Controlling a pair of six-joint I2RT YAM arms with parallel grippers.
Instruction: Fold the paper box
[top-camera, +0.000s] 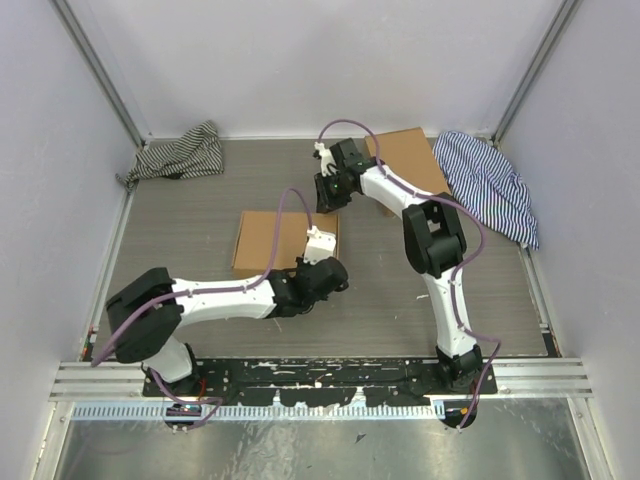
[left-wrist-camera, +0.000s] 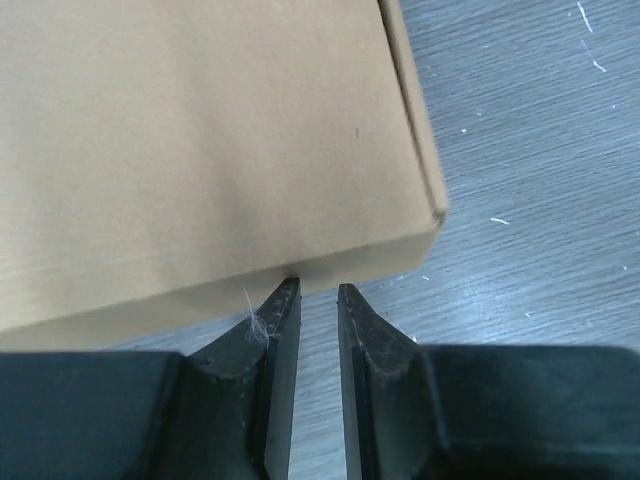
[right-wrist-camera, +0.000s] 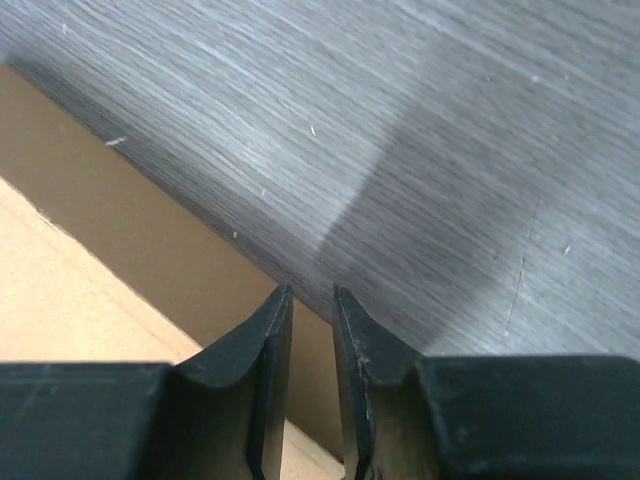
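The paper box (top-camera: 275, 238) lies shut and flat in the middle of the table, a plain brown shallow rectangle. In the left wrist view its lid (left-wrist-camera: 200, 130) fills the upper left, and its near right corner shows. My left gripper (top-camera: 322, 272) (left-wrist-camera: 318, 287) rests low at the box's near side by that corner. Its tips reach the box's wall, its jaws stand slightly apart, and only bare table shows between them. My right gripper (top-camera: 328, 190) (right-wrist-camera: 312, 290) hovers low, close at the box's back edge, open by a narrow gap, holding nothing.
A second, squarer brown cardboard box (top-camera: 405, 150) (right-wrist-camera: 110, 235) sits at the back right. A dark striped cloth (top-camera: 180, 155) lies at the back left. A blue-white striped cloth (top-camera: 490, 180) lies at the back right, against the wall.
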